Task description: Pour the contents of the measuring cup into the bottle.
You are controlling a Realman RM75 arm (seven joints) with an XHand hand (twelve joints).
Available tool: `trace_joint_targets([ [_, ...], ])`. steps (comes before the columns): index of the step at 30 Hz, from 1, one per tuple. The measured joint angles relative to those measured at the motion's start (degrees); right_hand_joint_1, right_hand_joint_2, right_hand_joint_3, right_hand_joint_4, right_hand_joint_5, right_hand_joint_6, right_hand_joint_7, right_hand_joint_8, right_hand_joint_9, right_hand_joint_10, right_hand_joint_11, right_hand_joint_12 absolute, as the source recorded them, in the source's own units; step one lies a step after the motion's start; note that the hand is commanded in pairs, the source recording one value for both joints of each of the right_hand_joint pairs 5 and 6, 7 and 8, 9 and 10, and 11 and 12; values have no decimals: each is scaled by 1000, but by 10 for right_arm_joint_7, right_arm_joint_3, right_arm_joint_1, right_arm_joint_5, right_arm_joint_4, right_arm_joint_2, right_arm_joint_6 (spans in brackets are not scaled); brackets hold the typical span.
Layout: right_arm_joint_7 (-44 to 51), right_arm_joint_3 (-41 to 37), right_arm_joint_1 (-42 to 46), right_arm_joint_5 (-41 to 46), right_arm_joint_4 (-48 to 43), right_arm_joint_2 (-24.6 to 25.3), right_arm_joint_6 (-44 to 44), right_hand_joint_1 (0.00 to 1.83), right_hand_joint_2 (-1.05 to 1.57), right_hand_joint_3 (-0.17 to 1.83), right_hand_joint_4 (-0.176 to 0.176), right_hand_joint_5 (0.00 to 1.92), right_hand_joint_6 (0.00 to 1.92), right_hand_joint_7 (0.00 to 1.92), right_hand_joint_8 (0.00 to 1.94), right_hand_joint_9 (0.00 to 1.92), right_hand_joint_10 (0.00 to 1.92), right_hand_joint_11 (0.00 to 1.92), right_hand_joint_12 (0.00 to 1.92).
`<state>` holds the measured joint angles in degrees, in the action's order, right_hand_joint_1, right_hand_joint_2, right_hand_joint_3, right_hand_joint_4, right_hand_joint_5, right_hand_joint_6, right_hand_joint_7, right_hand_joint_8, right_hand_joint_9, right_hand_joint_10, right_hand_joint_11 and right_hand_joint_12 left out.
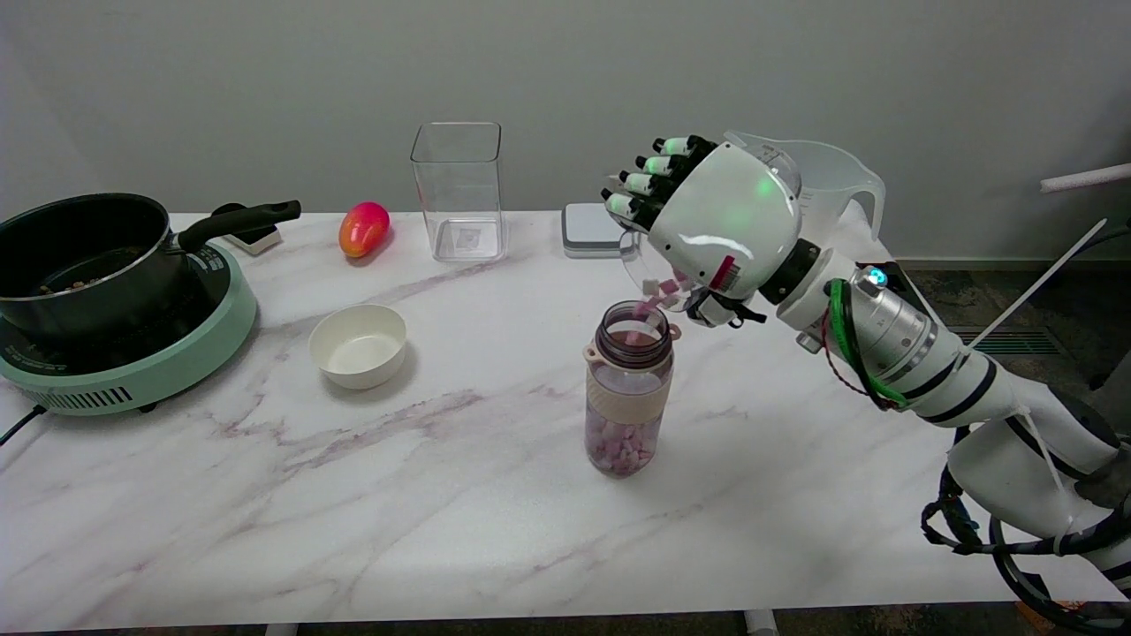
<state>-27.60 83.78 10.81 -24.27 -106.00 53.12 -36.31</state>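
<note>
Head view: the right hand [720, 230] has its fingers [649, 185] wrapped around a clear measuring cup [826, 190], tipped above the bottle [627, 397] on the desk [442, 530]; pink pieces [658, 287] drop toward the bottle's mouth

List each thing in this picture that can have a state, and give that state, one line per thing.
right hand: grips the measuring cup
measuring cup: tilted, pouring
bottle: upright, uncapped, partly filled with pink pieces
white bowl: upright
clear container: upright, lidless, empty
pot: on the cooker, lidless
</note>
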Motion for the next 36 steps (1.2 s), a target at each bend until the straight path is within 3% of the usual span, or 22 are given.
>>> trace_joint_targets([
  [36,5,0,-3,-6,-1,-1,2,1404,1219,392,0,1663,1663,1595,1595,1456,1456,1279,1279],
])
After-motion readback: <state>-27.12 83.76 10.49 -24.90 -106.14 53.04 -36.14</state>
